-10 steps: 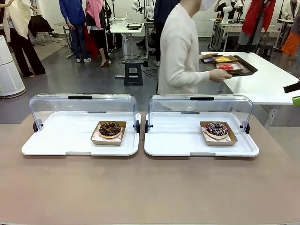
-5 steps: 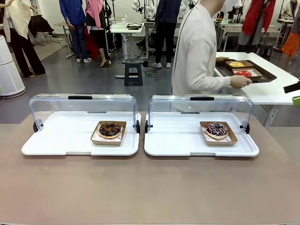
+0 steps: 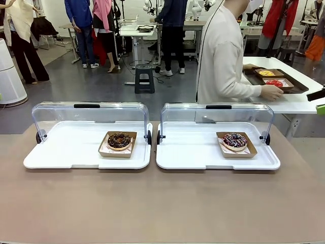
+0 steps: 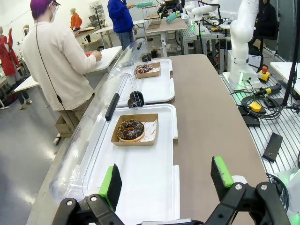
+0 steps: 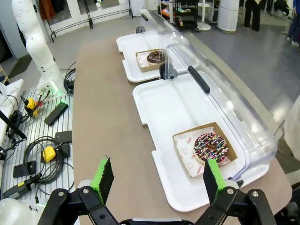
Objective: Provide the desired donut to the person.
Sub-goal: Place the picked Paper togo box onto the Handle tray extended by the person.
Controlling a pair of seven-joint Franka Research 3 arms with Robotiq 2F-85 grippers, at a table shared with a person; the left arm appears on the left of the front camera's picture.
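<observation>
A chocolate donut (image 3: pixel 119 140) (image 4: pixel 131 130) (image 5: pixel 155 57) lies in a brown paper tray on the left white tray (image 3: pixel 61 152). A sprinkled donut (image 3: pixel 235 140) (image 5: pixel 209 147) (image 4: pixel 144 68) lies in its own paper tray on the right white tray (image 3: pixel 183 152). Both clear lids (image 3: pixel 89 113) stand raised. The person (image 3: pixel 221 56) in a cream cardigan stands behind the right tray, turned to a side table, holding a brown tray (image 3: pixel 277 80). My left gripper (image 4: pixel 164 180) hangs open above the left tray's end. My right gripper (image 5: pixel 157 176) hangs open above the table beside the right tray.
A white side table (image 3: pixel 299 96) stands at the back right. Bystanders (image 3: pixel 84 25) and other tables fill the room beyond. The brown table (image 3: pixel 162 203) is bare in front of the trays. Cables and boxes (image 4: pixel 258 105) lie on the metal base beside the table.
The person has stepped to the right and carried the brown tray over the side table. The donuts and trays have not moved.
</observation>
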